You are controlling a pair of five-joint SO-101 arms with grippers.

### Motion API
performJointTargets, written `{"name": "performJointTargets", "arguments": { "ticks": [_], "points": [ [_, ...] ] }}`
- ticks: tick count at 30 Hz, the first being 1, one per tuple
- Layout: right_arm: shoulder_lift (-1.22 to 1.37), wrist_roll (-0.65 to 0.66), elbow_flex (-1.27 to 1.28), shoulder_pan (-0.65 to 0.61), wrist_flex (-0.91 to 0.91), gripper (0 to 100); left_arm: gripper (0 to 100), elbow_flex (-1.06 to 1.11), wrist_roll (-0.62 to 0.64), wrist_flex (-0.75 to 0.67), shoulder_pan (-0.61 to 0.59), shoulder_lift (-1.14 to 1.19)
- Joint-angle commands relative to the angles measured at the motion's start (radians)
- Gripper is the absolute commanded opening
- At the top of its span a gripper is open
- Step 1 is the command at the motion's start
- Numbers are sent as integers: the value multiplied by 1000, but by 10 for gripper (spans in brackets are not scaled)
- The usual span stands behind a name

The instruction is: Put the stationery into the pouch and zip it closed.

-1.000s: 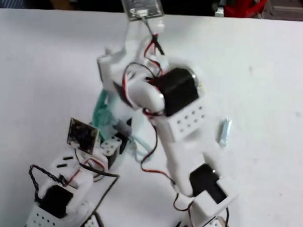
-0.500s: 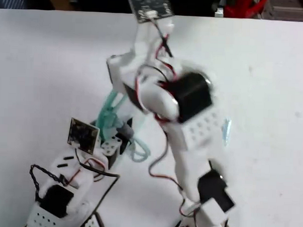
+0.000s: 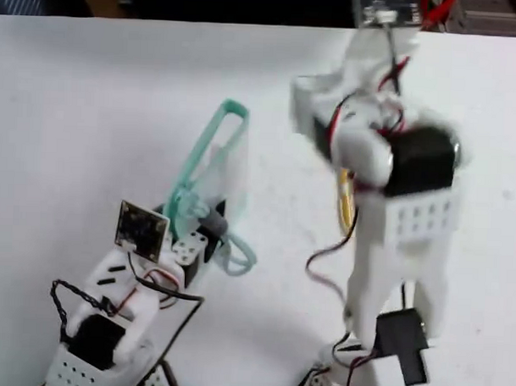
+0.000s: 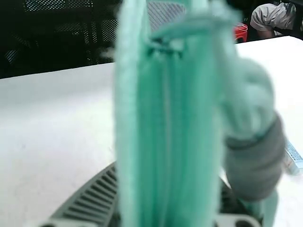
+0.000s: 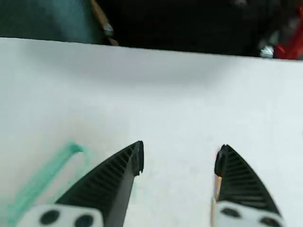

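The left end effector (image 3: 204, 229) grips the mint pouch (image 3: 202, 155) left of the worktop's (image 3: 74, 110) middle. The right end effector (image 5: 180, 158) hangs open near a yellow pencil (image 3: 346, 200). I judge that fetching stationery is the step in hand, and next it must descend and close on the pencil.

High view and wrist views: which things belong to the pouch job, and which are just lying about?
Job:
pouch
pencil
blue-white stick, likely stationery

Lying about:
red object, beyond the table's far edge
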Motion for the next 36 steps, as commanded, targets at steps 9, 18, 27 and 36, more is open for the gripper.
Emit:
{"name": "performJointTargets", "arguments": {
  "ticks": [9,18,27,36],
  "points": [
    [337,302,468,162,-398,144,155,-6,-6,-17,-5,-13],
    [708,301,285,219,-390,155,155,-6,-6,-20,-21,-13],
    [935,310,97,260,-366,37,155,-6,-6,-23,-21,-13],
    [829,310,-26,242,-217,18,155,-6,-6,-21,-21,-13]
  ]
}}
